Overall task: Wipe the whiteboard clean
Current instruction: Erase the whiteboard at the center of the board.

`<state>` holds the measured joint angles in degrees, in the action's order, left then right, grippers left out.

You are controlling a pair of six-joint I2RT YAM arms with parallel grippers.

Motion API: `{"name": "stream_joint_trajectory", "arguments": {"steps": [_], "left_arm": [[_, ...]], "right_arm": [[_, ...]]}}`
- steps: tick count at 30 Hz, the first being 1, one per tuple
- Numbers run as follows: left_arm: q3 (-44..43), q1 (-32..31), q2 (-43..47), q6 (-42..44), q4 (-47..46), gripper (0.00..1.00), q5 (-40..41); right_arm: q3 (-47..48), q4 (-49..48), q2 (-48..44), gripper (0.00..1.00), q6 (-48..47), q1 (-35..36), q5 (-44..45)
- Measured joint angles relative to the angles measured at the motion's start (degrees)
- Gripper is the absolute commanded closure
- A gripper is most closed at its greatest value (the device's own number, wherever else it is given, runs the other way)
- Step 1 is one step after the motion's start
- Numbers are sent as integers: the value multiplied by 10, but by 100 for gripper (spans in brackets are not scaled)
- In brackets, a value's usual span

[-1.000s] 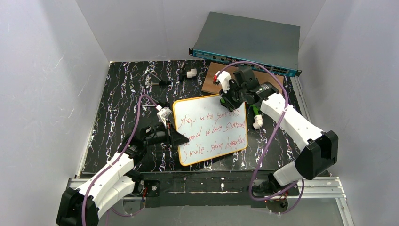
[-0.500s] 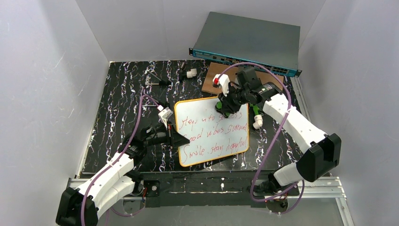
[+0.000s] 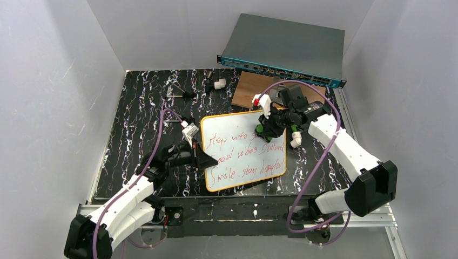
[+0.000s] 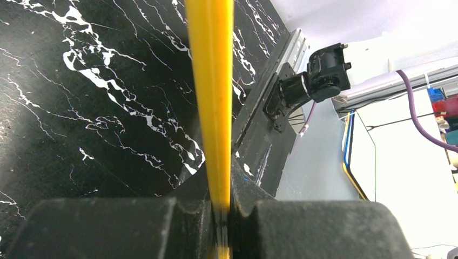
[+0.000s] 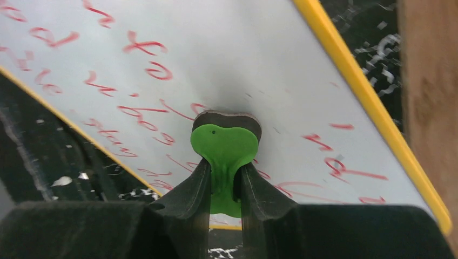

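We see the whiteboard [image 3: 243,156] held up above the middle of the black marbled surface [image 3: 140,108], closer to the near edge and turned a little out of square. A wooden board [image 3: 249,86] lies just beyond its far edge. Three lines of red handwriting cross its white face.

The left end effector [image 3: 204,159] sits at the board's left edge, about halfway along it, and is clenched on the yellow frame [image 4: 210,97]. In the left wrist view the frame runs edge-on straight down into the seam between the two dark fingers [image 4: 302,226], which press on it from both sides. That edge is lifted off the surface.

The right end effector [image 3: 268,127] is over the far right part of the board, at the end of the first line of writing. It is grasping a green eraser [image 5: 224,145] by its narrow stem, with the jaws closed in on it from either side. In the right wrist view the eraser's dark pad lies against the white face, with red letters to its left and right and the frame not far off on the right.

A grey box with a teal front [image 3: 286,48] stands at the far side, beyond the wooden board. A small white and green piece [image 3: 295,138] lies on the surface just beside the whiteboard's right edge, near the right end effector.
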<state>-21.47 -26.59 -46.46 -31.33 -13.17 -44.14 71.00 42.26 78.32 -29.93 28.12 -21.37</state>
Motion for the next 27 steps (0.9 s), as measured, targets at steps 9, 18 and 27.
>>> {"name": "stream_joint_trajectory", "arguments": {"steps": [9,18,27], "left_arm": [[0,-3,-2,-1,0,100,-4],[0,-3,-2,-11,4,100,0],[0,-2,-1,-25,11,100,5]], "right_arm": [[37,6,8,99,37,1,-63],[73,-62,38,99,105,1,109],[-32,-79,-4,99,68,0,106]]}}
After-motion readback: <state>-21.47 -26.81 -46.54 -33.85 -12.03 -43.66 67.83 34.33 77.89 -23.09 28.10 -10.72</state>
